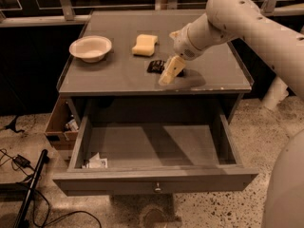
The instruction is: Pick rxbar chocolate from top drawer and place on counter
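Cabinet with open drawer and robot arm, seen from the front and slightly above. The arm (pixel 247 23) enters from the upper right and bends down to the tabletop (pixel 114 77), where the end effector (pixel 169 73) points down and to the left, with its tip at or just above the surface near the front edge. The rxbar chocolate (pixel 154 66), a small dark wrapped bar, lies flat on the tabletop immediately left of the end effector; its right end meets or passes behind the pale tip. From this angle it cannot be told whether the end effector is open or closed, or whether it has hold of the bar.

Behind the bar, toward the middle of the tabletop, rests a yellowish sponge (pixel 144 45). A white bowl (pixel 90 48) stands well apart at the left.

Below, the top drawer (pixel 156 148) is pulled fully out, with a small round knob (pixel 157 189) on its front panel. A crumpled white paper scrap (pixel 96 163) lies in its front left corner. A brown cardboard box (pixel 56 125) sits beside the cabinet on the left.
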Robot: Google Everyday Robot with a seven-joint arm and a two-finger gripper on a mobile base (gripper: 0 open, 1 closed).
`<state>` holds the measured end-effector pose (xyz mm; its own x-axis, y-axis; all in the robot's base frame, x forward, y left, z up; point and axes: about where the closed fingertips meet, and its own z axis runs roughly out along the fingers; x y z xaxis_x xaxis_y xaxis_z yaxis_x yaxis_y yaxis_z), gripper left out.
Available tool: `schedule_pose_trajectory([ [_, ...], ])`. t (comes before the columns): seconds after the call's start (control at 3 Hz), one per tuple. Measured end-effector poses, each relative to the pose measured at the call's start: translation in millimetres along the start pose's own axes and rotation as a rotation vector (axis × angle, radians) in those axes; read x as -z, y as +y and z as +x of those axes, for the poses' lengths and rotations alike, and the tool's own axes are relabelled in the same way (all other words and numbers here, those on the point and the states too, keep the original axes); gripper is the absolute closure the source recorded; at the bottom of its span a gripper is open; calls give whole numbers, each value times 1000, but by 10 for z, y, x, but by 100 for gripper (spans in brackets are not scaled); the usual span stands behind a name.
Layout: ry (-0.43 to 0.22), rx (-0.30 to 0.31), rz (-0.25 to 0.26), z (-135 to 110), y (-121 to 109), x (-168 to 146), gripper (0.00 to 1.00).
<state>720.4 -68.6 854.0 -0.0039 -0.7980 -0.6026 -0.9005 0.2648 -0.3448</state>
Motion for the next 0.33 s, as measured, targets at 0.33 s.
schedule_pose_trajectory([
  [0.33, 0, 0, 0, 0, 0, 0, 0],
])
